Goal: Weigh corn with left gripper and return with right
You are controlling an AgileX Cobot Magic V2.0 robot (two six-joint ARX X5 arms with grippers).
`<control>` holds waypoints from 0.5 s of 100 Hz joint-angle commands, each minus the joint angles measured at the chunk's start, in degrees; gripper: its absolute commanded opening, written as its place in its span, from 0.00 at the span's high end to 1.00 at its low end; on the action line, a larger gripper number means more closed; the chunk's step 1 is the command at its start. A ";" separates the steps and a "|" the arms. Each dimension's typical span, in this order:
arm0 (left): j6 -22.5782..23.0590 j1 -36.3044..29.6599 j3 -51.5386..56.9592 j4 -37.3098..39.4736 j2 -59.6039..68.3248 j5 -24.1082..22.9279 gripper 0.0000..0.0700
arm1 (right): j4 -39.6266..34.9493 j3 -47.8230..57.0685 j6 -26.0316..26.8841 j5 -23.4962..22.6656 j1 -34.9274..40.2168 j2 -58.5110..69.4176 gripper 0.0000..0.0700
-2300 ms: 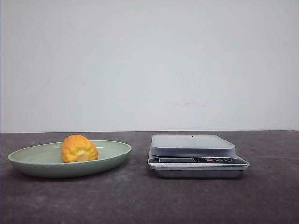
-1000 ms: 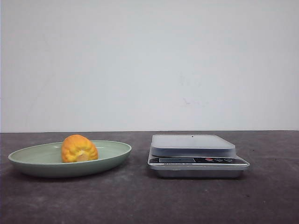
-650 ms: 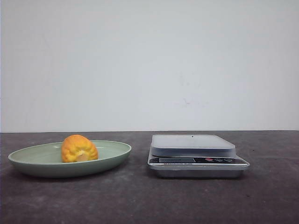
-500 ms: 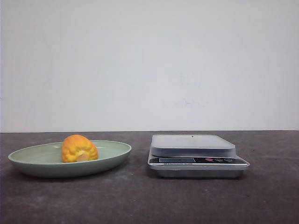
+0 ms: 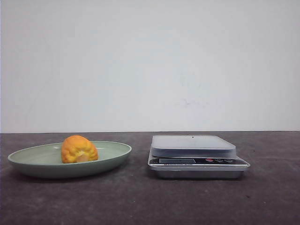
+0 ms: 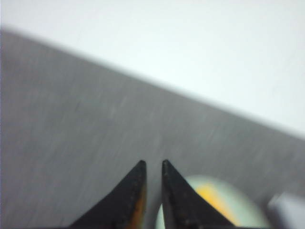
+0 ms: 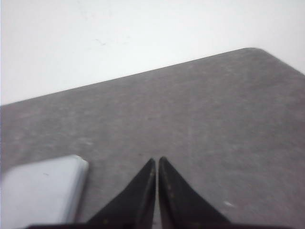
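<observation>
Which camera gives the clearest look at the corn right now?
The front view: the corn sits sharp and unobstructed in the green plate. The left wrist view shows only a blurred yellow patch behind the fingertips. The right wrist view misses it entirely.

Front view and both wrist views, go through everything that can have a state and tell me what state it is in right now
corn: lying in the plate, not gripped.
green plate: upright on the table, holding only the corn.
kitchen scale: platform bare, display reading too small to tell.
left gripper: fingers nearly closed with a narrow gap, holding nothing, view blurred.
right gripper: fingers together, holding nothing, above the table beside the scale.
</observation>
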 commanded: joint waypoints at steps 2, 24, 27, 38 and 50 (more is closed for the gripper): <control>-1.22 -0.02 7.41 -0.35 5.68 1.40 0.98 | -0.42 5.86 0.31 -2.64 0.02 4.61 1.00; -1.03 -0.09 23.28 -7.28 16.17 7.80 0.33 | -3.13 16.72 -0.46 -7.50 0.87 11.54 0.14; -1.03 -0.15 24.26 -7.98 16.59 8.31 0.31 | -4.09 17.68 -0.52 -7.45 1.20 11.91 0.14; -0.74 -0.83 27.82 -11.76 19.10 11.32 0.40 | -6.84 20.63 -1.25 -8.48 2.40 12.83 0.18; -0.87 -4.15 30.60 -12.52 25.44 12.17 0.39 | -10.19 23.63 -2.38 -9.01 3.87 13.66 0.18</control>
